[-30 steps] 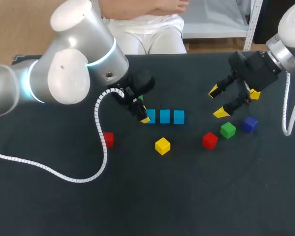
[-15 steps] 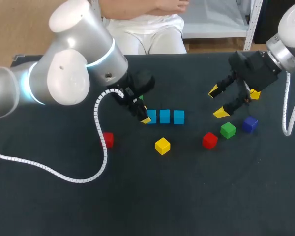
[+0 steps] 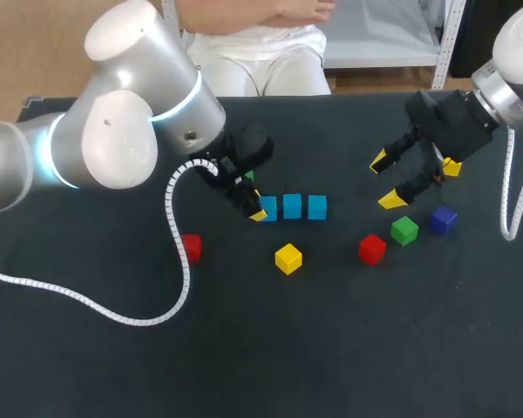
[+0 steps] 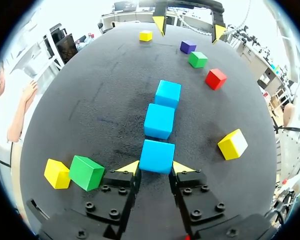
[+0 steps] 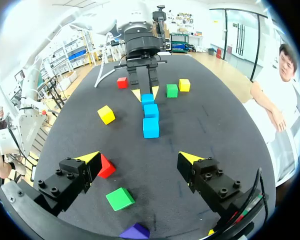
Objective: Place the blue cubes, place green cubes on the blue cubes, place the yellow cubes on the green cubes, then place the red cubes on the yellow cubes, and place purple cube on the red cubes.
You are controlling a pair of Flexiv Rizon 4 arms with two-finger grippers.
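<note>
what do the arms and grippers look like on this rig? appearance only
Left arm and right arm: bulky silver-grey rounded joints, each with a glowing light-blue ring. A white spiral-wrapped cable trails from each wrist. Left gripper and right gripper: black bolted bodies, two fingers with bright yellow wedge tips.

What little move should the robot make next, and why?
Probably open the left end effector to let go of the blue cube it holds: three blue cubes already lie in a row, and green goes on next.
</note>
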